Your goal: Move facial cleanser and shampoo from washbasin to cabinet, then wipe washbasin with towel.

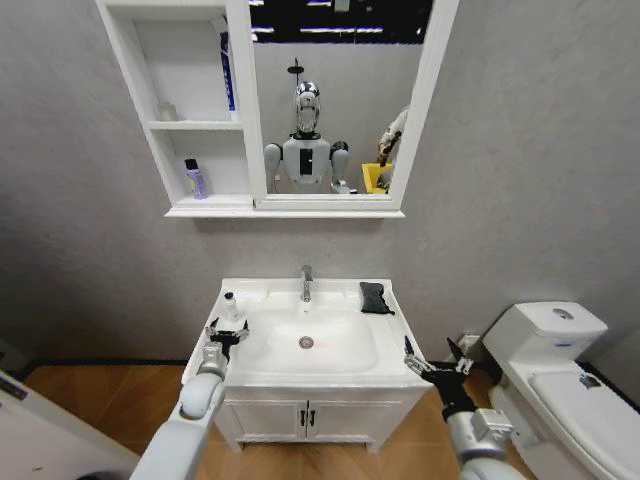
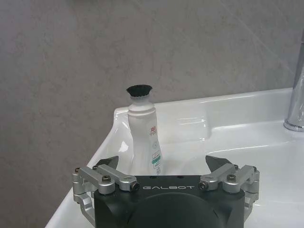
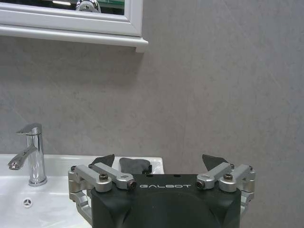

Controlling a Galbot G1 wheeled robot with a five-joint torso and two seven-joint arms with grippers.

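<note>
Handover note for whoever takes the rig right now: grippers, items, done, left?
Left gripper: open, just short of the white tube standing on the washbasin's left rear corner.
Right gripper: open, idle at the front right corner.
Purple bottle already on the cabinet's bottom shelf.
Towel lies at the right rear, untouched.
Left: shelve the tube, then wipe.

White washbasin (image 1: 395, 365) with oval bowl on a two-door floor cupboard (image 1: 300, 418), chrome tap (image 1: 306, 283) at back centre. On the back left corner, upright, a white bottle with a dark cap (image 1: 230, 306), probably the facial cleanser. On the back right corner, flat, a dark towel (image 1: 375, 297). Above, wall-hung cabinet (image 1: 130, 70): purple bottle (image 1: 196, 179) on the bottom shelf, blue tube (image 1: 228, 72) upright higher up.
</note>
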